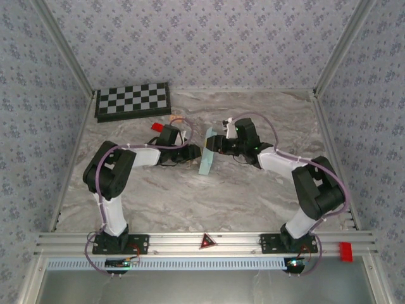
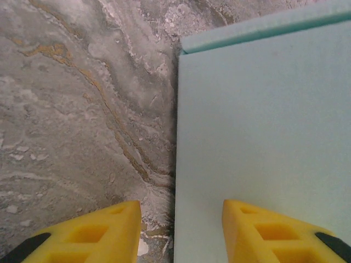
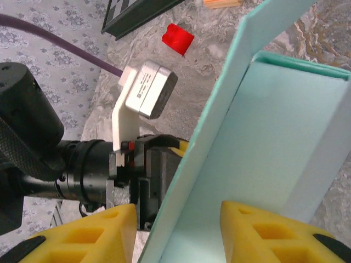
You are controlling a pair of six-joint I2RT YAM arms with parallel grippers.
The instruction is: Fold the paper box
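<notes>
In the left wrist view the box [image 2: 263,126] runs off the right and bottom edges, and the frame cuts the left fingers [image 2: 274,233] short. From the right wrist, the box hides the left gripper's [image 3: 164,159] tips. The checkerboard [image 3: 137,13] and an orange thing [image 3: 222,3] are clipped at the top. Whether the right gripper [image 3: 178,205] presses the card cannot be told.
</notes>
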